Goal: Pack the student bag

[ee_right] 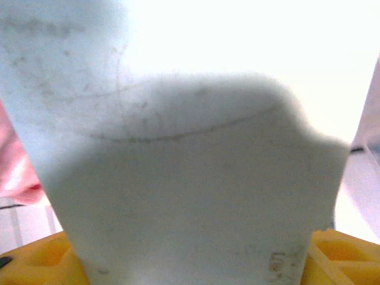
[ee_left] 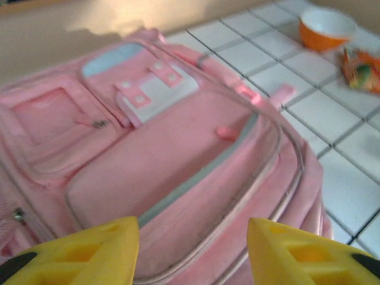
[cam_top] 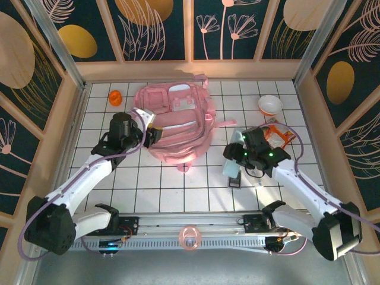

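The student bag (cam_top: 178, 122) lies flat at the back centre of the tiled table, pale pink with a white and clear panel on its front. My left gripper (cam_top: 148, 122) hovers over the bag's left edge. In the left wrist view the left gripper (ee_left: 193, 249) is open, its yellow fingers (ee_left: 89, 252) apart above the zip seam of the bag (ee_left: 178, 154), nothing between them. My right gripper (cam_top: 236, 159) is to the right of the bag, shut on a pale blue flat item (cam_top: 230, 168). That pale blue item (ee_right: 190, 178) spans the jaws from finger to finger.
A white and orange bowl (cam_top: 270, 105) and a colourful snack packet (cam_top: 280, 134) lie at the back right. A small orange object (cam_top: 115, 95) sits at the back left. A black item (cam_top: 235, 181) lies under the right gripper. A pink ring (cam_top: 190, 237) rests on the front rail.
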